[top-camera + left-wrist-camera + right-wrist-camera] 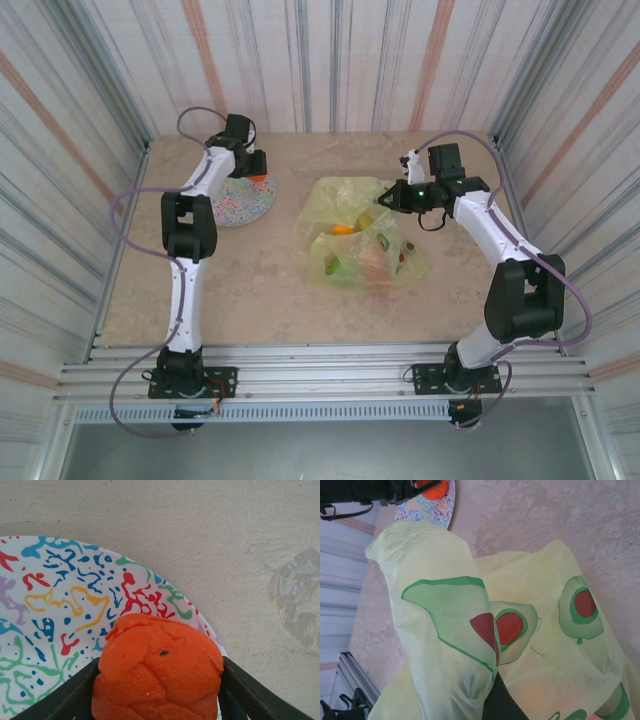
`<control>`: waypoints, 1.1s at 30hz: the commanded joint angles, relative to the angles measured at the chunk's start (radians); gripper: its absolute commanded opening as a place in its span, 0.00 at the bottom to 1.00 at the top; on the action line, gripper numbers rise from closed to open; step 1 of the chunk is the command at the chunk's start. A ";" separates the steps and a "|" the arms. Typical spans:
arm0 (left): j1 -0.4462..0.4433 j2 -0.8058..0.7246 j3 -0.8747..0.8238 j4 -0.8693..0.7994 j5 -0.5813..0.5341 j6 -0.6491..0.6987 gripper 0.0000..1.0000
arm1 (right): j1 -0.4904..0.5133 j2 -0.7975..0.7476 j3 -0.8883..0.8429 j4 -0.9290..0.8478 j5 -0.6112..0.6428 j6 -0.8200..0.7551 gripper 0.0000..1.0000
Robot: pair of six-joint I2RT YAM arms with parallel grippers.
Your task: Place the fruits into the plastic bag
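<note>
Yellow, crinkly film printed with avocados, the plastic bag [350,195] lies on the table [250,290]. Several fruits [342,229] show through its near half: orange, green and pink. At the bag's far right rim, the right gripper [386,200] is clamped on a raised fold of the film. Farther off, left of the bag, the left gripper [258,178] squeezes an orange fruit [160,667] between both fingers [60,695], over the speckled plate's [50,605] edge on the bag's side.

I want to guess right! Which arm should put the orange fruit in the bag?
Left: the left gripper holds the orange fruit over the plate; the right gripper holds up the plastic bag.
</note>
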 commanded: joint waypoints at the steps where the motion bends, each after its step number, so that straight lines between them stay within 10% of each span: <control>1: 0.014 -0.031 0.016 -0.026 0.016 -0.001 0.57 | 0.006 -0.022 -0.004 -0.016 0.000 -0.021 0.00; 12: 0.025 -0.245 -0.207 0.074 0.049 -0.041 0.55 | 0.006 -0.017 0.008 -0.017 -0.001 -0.021 0.00; 20: 0.010 -0.631 -0.688 0.344 0.205 -0.199 0.53 | 0.009 -0.013 0.010 -0.014 -0.002 -0.019 0.00; 33: -0.234 -1.044 -1.248 0.489 0.279 -0.307 0.52 | 0.014 0.003 0.009 -0.003 -0.001 -0.019 0.00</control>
